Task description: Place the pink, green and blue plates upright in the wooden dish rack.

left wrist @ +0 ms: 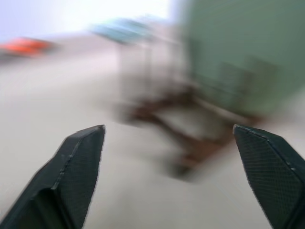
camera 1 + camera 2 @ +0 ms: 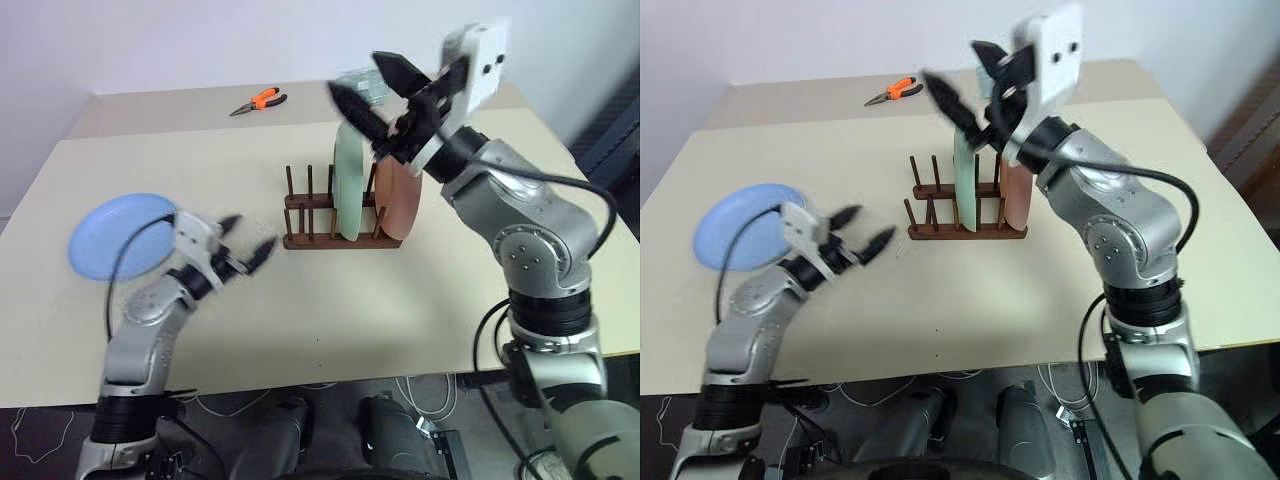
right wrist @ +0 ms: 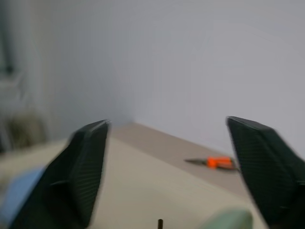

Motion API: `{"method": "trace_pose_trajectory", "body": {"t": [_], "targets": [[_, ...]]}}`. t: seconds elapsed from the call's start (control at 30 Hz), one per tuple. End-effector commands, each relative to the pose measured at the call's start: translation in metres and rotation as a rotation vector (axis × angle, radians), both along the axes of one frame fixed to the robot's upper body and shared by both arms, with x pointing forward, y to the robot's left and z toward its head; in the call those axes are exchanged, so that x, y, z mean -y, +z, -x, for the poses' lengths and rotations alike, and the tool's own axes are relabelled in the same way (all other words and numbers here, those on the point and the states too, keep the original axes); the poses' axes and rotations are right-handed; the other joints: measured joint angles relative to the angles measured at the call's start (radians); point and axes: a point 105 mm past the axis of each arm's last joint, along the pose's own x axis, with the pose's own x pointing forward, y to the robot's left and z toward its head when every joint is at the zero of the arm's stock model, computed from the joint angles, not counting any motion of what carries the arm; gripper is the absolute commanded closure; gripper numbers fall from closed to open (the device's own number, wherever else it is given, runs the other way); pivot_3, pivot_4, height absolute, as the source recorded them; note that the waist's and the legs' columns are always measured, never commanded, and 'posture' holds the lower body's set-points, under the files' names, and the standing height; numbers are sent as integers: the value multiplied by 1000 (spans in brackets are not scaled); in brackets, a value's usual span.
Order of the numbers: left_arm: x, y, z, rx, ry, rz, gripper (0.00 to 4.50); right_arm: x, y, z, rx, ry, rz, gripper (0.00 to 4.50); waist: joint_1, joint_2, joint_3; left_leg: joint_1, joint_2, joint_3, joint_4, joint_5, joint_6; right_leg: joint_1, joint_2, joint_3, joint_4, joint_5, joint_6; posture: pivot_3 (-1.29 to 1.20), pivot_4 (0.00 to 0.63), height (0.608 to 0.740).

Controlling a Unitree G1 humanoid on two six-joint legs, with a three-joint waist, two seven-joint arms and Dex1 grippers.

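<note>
Two plates racked: green plate [image 2: 348,185] and pink plate [image 2: 399,203] seen upright, side by side, between the pegs of the wooden dish rack [image 2: 312,226].
Rack: set near mid-bench [image 2: 330,320].
Blue plate: [image 2: 118,234] lying flat at the bench's left side, well apart from the rack.
Left gripper: [image 2: 250,246] held just beside the blue plate, fingers spread apart, nothing held.
Right gripper: [image 2: 368,92] raised above the racked plates, fingers wide apart, empty.
Pliers: [image 2: 259,100] orange-handled, noted at the far edge.
</note>
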Motion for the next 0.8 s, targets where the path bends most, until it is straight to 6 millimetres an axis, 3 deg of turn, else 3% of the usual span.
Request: {"method": "trace_pose_trajectory", "body": {"t": [0.03, 0.17, 0.27, 0.37, 0.57, 0.67, 0.8], "targets": [[-75, 12, -1, 25, 425, 37, 0, -22, -23, 18, 132, 125, 236, 9, 0, 0, 0, 0, 0, 0, 1, 0, 0, 0, 0, 0, 0, 0, 0, 0, 150, 740], [-145, 6, 19, -58, 852, 36, 0, -32, -50, 21, 193, 185, 366, 9, 6, -3, 0, 0, 0, 0, 2, 0, 0, 1, 0, 0, -1, 0, 0, 0, 150, 740], [-180, -6, 43, -154, 1070, 39, 0, -38, -62, 19, 196, 210, 392, 9, 10, -5, 0, 0, -1, 0, 2, 2, -4, 2, 0, 0, -2, 1, 1, 0, 150, 740], [-187, -20, 53, -232, 1110, 199, 0, -41, -70, 19, 194, 226, 400, 9, 12, -7, -1, 0, -1, 0, 2, 2, -4, 2, 0, 0, -2, 1, 1, 0, 150, 740], [-167, -50, 49, -386, 1015, 588, 0, -42, -79, 21, 194, 230, 401, 9, 12, -13, -1, 0, -1, -2, 4, 2, -4, 3, 1, -2, -3, 2, 3, 0, 150, 740], [-164, -52, 45, -396, 989, 700, 903, -41, -78, 19, 199, 204, 386, 0, 9, -14, -1, 0, -1, -2, 4, 3, -6, 4, 1, -2, -2, 2, 3, 0, 150, 740], [-156, -45, 31, -387, 907, 771, 2956, -37, -83, 18, 182, 185, 389, 0, 10, -14, -1, 0, -1, -2, 4, 3, -7, 3, 1, -2, -2, 2, 2, 0, 150, 740]]}}
